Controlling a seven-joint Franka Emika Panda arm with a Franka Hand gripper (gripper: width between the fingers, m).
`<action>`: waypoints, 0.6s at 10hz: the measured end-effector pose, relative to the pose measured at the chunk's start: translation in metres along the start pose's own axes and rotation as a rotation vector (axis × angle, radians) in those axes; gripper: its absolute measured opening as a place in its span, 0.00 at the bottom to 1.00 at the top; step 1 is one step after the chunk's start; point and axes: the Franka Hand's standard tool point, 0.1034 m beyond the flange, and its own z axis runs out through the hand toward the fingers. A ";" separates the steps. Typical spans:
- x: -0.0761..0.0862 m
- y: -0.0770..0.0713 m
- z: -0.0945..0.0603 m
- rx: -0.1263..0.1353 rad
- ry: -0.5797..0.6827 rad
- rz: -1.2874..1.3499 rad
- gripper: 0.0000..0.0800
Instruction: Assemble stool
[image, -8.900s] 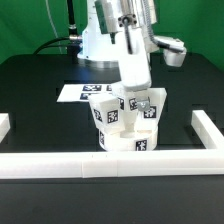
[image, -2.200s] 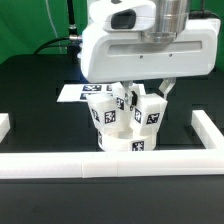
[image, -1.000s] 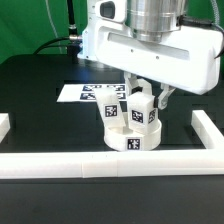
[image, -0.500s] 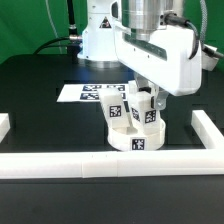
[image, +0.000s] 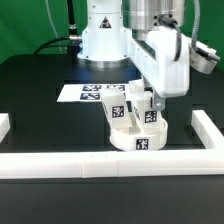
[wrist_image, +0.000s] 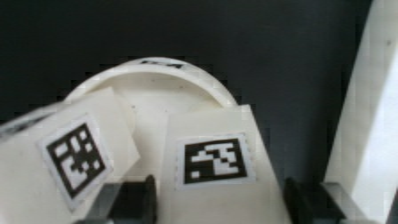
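Note:
The stool's round white seat lies flat on the black table, just behind the front rail. Blocky tagged legs stand upright on it. One leg stands on the exterior view's left side of the seat. My gripper reaches down from above and is shut on the leg on the right side. In the wrist view this held leg fills the gap between the dark fingers, with my gripper clamped on its sides. A neighbouring leg leans beside it, and the seat's curved rim shows beyond.
The marker board lies behind the seat. A long white rail runs along the front, with side rails at the exterior view's right and left. The front rail passes close to the held leg. The arm's base stands at the back.
The wrist has turned about its upright axis while staying shut on the leg. The seat with its legs has shifted slightly toward the exterior view's right.

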 end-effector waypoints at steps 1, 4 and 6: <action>-0.001 0.000 0.000 0.005 -0.010 0.076 0.43; -0.009 -0.003 0.001 0.039 -0.025 0.323 0.43; -0.009 -0.006 0.001 0.057 -0.049 0.463 0.43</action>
